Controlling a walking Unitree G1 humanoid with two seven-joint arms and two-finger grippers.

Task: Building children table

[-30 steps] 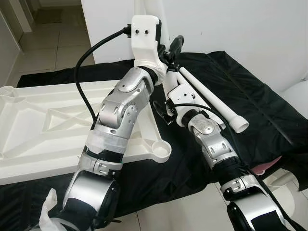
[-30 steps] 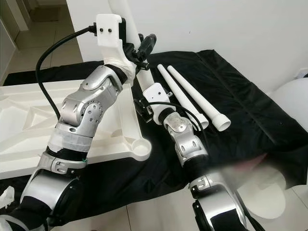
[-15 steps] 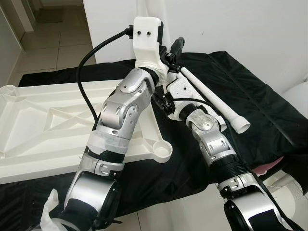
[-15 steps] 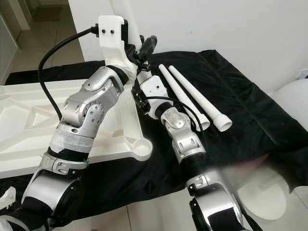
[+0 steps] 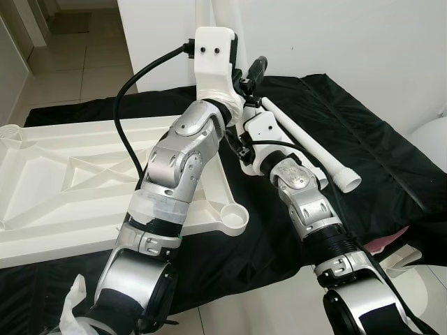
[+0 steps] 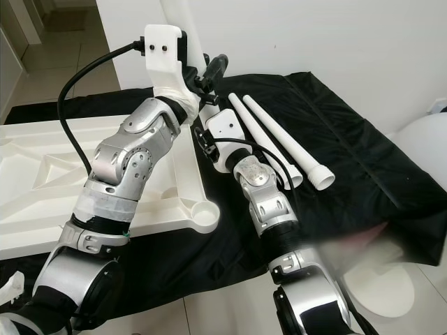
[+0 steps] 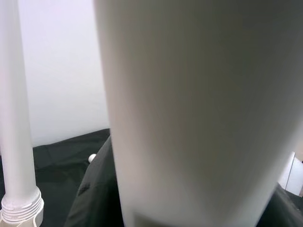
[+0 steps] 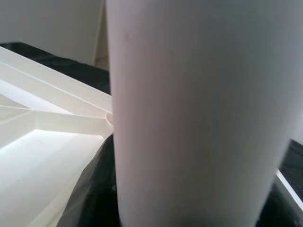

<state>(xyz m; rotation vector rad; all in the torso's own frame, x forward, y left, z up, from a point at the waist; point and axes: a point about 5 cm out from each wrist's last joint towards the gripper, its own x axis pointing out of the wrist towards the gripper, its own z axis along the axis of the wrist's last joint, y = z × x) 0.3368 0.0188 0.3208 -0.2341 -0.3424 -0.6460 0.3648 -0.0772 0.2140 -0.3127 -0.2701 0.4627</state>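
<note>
Beside the upturned white tabletop, both grippers meet an upright white leg. Left gripper jaws appear pinched on it; right gripper jaw state cannot be told. Two loose legs lie beside on black cloth.

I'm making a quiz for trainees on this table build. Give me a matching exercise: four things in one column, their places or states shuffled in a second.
Things:
1. tabletop
2. two loose legs
3. upright leg
4. black cloth

Places or states:
A. held up beside the tabletop, both arms reaching to it
B. spread over the work table under the parts
C. lies upside down, ribs showing, a round empty socket at the near corner
D. lie side by side on the cloth, right of the arms

Pairs: 1-C, 2-D, 3-A, 4-B
</note>
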